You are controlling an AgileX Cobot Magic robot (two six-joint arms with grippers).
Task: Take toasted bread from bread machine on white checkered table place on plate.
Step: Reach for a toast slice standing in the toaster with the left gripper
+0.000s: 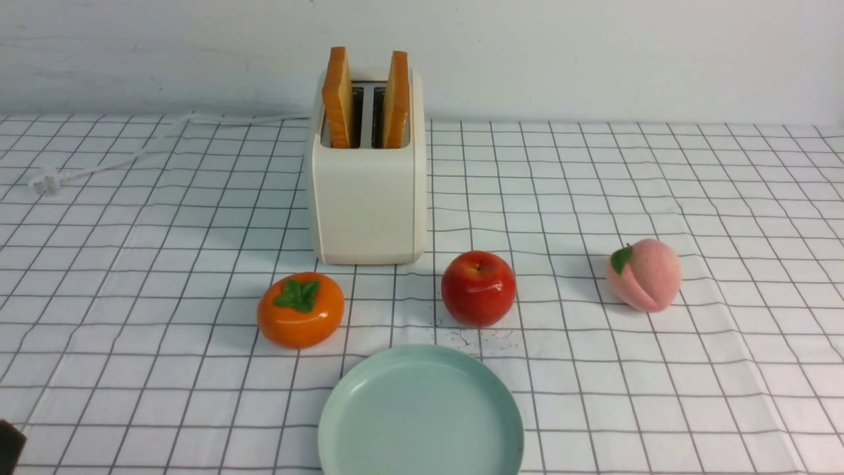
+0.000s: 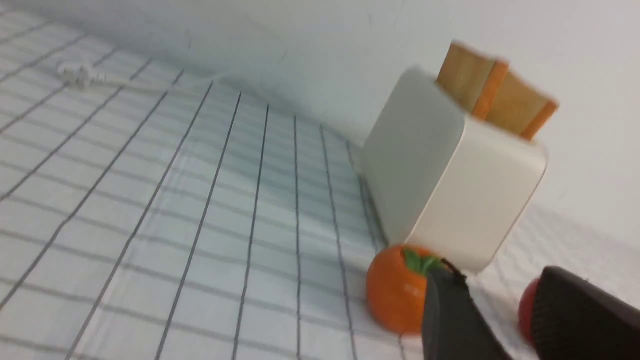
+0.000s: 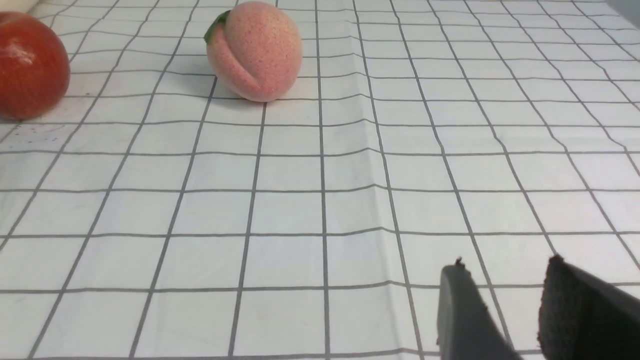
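Glossy plate [image 1: 422,409], wrinkled cloth table [image 1: 659,396]; smooth bread machine [image 1: 366,198], shiny apple [image 1: 478,288]

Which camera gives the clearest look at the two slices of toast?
The front view: both toast slices stand sharp and upright in the toaster slots, seen edge-on. The left wrist view shows them blurred, from the side. The right wrist view misses them entirely.

Staged test tabletop: white checkered table [image 1: 659,369], bare wall [image 1: 593,53], toy-like apple [image 1: 479,287].
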